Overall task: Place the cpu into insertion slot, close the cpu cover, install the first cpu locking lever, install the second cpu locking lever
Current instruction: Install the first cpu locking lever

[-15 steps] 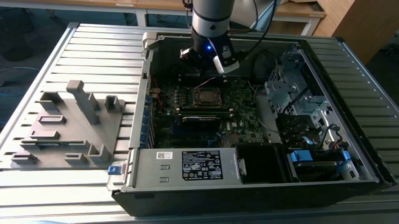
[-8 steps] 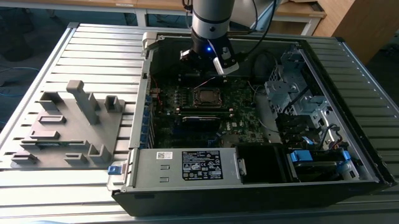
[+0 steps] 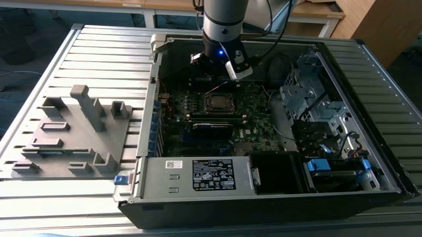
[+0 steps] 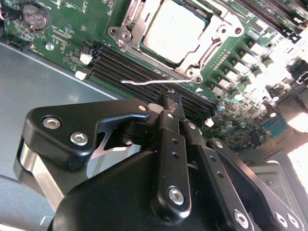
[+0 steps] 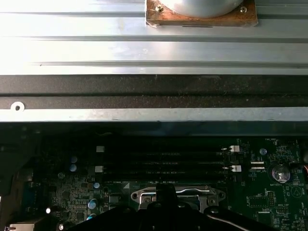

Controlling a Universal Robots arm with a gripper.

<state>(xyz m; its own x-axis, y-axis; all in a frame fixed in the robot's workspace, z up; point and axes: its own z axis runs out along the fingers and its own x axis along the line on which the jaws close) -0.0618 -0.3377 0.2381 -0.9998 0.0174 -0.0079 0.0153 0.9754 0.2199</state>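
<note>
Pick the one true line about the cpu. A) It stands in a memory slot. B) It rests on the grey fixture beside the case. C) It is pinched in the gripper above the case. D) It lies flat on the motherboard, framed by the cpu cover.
D: in the second wrist view the cpu lies flat on the motherboard, its silvery face showing through the window of the cpu cover.

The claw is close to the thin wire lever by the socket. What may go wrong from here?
1. The black claw hangs beside the thin silvery wire lever, which is not yet latched; the lever may slip away or bend.
2. The long black memory slots lie next to that lever; a low push might scrape them.
</note>
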